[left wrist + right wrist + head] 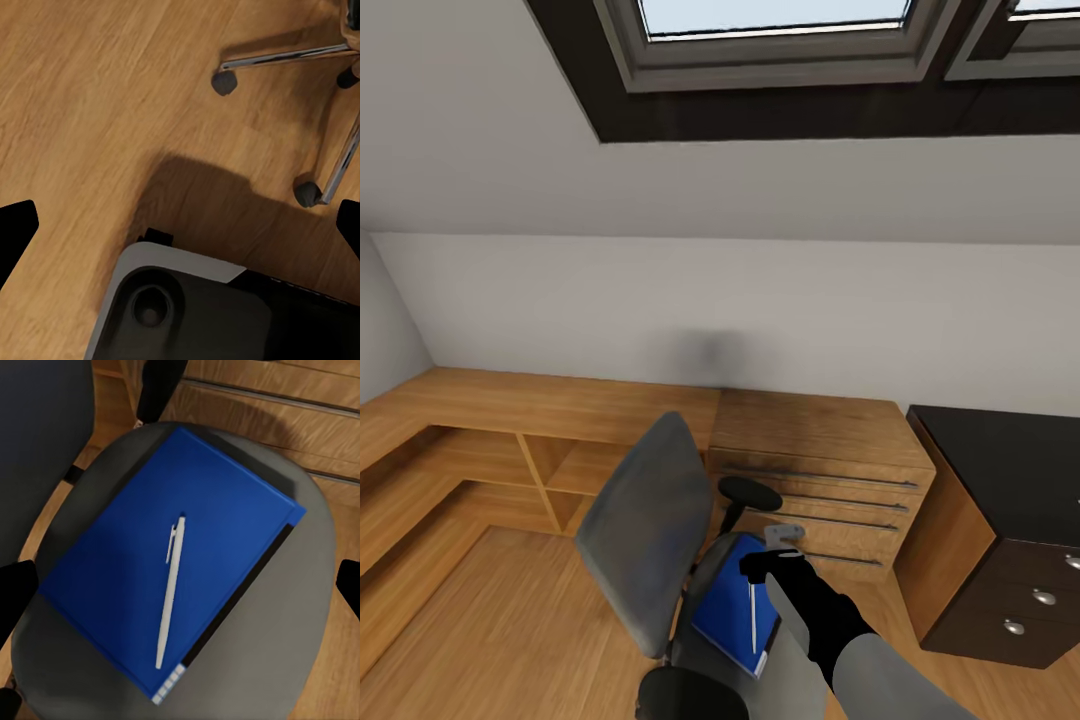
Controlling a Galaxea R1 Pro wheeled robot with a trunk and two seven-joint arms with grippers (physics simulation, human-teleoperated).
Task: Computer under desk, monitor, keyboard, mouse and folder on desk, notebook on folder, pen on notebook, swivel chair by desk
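The swivel chair stands in front of me, its grey back turned to the left. On its grey seat lies the blue folder, with a white pen resting diagonally on top. The folder and pen also show in the head view. My right gripper hovers open above the folder, one black fingertip at each side, touching nothing. It hangs over the seat on its grey forearm. My left gripper is open and empty, pointing down at the wood floor beside the chair's chrome legs.
An oak drawer unit stands right behind the chair. Low oak shelving runs along the left wall. A black-topped cabinet with dark drawers is at the right. My own base is close to the chair's castors. A skylight sits overhead.
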